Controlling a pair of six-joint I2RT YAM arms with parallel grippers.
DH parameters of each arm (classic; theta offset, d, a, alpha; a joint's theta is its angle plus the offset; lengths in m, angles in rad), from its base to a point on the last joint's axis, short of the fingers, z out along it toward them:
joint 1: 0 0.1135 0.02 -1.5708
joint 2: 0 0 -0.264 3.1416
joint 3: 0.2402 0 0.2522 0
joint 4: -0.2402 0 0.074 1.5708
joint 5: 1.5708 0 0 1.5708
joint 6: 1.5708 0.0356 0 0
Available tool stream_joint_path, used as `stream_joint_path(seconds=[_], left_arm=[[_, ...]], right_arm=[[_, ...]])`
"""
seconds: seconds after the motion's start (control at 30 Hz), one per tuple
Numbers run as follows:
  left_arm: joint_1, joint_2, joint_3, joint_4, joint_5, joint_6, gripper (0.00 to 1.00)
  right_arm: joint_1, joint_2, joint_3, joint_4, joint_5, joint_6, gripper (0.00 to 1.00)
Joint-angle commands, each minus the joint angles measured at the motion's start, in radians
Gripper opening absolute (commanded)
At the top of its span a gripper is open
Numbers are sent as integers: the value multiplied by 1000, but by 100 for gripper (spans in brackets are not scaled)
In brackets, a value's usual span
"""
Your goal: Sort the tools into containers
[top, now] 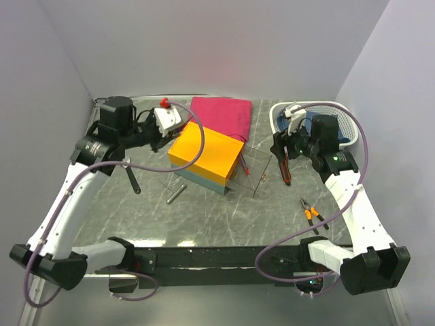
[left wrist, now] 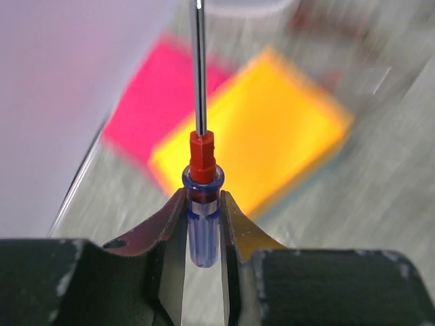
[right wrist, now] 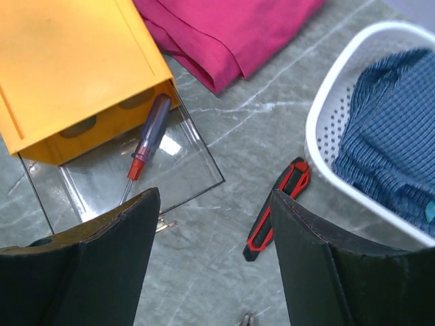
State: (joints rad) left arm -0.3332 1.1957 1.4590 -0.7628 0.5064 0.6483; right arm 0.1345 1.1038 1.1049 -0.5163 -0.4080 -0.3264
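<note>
Near the blurred box (left wrist: 272, 129), left gripper (left wrist: 202, 197) pinches a screwdriver (left wrist: 202, 159), tip cut off; right gripper (right wrist: 214, 197) spread.

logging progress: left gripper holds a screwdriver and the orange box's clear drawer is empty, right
Not empty: the right wrist view shows a second screwdriver lying in the clear drawer. The left gripper does hold a screwdriver.

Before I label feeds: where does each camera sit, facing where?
Top external: above, behind the bases, facing down on the table; both arms show.
Left wrist: along the left gripper, shut on a screwdriver, toward the orange box.
Right wrist: down past the open right gripper onto the white basket.
Both wrists see that box, pink cloth.
</note>
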Motion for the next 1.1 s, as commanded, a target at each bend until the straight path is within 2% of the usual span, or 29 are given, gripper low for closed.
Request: stream_joint_path(seconds=[0.0, 0.07, 0.1, 0.23, 0.37, 0.6, 1.07], left_arm=[[-114, 30, -22, 426, 80, -601, 1], [-188, 111, 14, 535, 57, -740, 1], [-207, 139, 23, 569, 66, -854, 1], [-303, 243, 24, 744, 15, -1030, 1], [-362, 364, 44, 795, -20, -1148, 1], [-398, 461, 17, 784, -118, -1346, 1], [-481, 499, -111, 721, -164, -1313, 1]], right_arm=[[-27, -36, -25, -2, 76, 85, 73], [-38, -48, -30, -11, 93, 108, 73], [-39, -53, -37, -14, 103, 112, 73], [-71, -110, -63, 7, 141, 154, 73], [-124, -153, -109, 28, 112, 202, 73], [-200, -202, -139, -1, 74, 227, 73], [-214, -217, -189, 38, 17, 239, 73]])
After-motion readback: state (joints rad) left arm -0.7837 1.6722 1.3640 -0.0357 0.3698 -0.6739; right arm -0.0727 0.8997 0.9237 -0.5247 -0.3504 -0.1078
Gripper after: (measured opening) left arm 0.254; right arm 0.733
